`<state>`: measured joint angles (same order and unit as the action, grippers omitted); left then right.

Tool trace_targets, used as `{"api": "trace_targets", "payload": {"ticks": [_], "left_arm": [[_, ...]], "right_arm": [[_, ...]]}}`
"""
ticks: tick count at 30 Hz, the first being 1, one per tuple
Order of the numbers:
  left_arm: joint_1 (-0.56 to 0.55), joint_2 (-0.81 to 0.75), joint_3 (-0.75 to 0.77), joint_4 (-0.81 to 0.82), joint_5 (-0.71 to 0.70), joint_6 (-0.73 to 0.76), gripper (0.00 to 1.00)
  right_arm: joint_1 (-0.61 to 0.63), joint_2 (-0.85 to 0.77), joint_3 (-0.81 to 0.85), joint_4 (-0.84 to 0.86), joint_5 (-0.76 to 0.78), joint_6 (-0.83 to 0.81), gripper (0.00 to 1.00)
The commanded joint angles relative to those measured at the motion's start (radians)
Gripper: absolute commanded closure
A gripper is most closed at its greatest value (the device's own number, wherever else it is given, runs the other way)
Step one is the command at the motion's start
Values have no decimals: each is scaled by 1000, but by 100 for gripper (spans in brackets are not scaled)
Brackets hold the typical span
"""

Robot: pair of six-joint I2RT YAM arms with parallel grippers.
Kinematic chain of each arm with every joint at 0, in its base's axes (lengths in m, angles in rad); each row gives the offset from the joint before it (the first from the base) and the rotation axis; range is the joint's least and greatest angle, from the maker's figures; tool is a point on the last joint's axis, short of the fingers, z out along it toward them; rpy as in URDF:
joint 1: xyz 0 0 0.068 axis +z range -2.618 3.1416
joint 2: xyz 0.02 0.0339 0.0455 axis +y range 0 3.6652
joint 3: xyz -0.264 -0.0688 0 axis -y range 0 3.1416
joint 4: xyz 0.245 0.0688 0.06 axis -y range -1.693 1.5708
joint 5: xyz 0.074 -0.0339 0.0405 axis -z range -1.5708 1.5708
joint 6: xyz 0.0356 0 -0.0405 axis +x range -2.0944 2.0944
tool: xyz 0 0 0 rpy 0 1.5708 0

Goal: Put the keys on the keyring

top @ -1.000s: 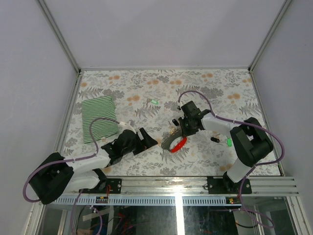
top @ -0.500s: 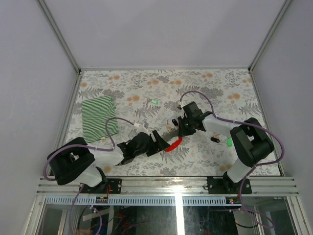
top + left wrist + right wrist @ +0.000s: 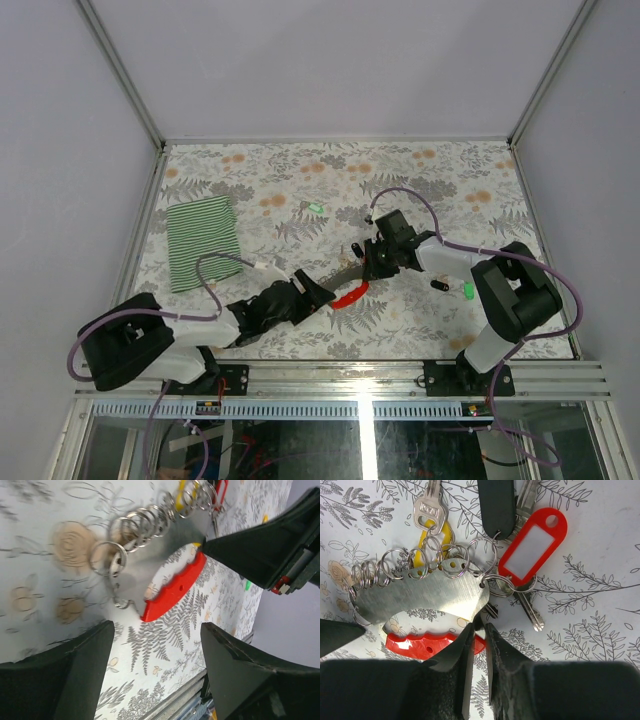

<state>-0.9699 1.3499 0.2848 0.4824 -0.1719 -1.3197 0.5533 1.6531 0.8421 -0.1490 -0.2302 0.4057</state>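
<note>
Approach: left gripper (image 3: 156, 637) closer than a second ago, jaws wide and empty, lined up on red loop of the keyring (image 3: 425, 597); right gripper (image 3: 479, 630) pinches its metal plate; second grip looks near

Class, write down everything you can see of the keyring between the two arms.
The keyring is a curved, flat plate of brushed grey metal with a red ribbed plastic grip under its inner curve. Holes along its outer edge carry small steel split rings; two hold a yellow-tagged key and a red-tagged key. It sits on the floral table cover, its pointed end pinched by the right tool. The open left tool flanks it without touching.
</note>
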Motion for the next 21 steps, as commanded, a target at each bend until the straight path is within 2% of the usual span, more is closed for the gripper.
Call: {"api": "trace_targets", "payload": {"ticks": [1,6,21], "left_arm": [[-6,-93,-55,-157,-154,-43,27],[-5,-141,-72,-181,-196,-40,24],[-1,11,-72,-76,-209,-55,25]], "right_arm": [[7,27,-54,-104,14,15,79],[8,34,-52,-93,5,28,79],[8,52,-49,-100,0,29,79]]}}
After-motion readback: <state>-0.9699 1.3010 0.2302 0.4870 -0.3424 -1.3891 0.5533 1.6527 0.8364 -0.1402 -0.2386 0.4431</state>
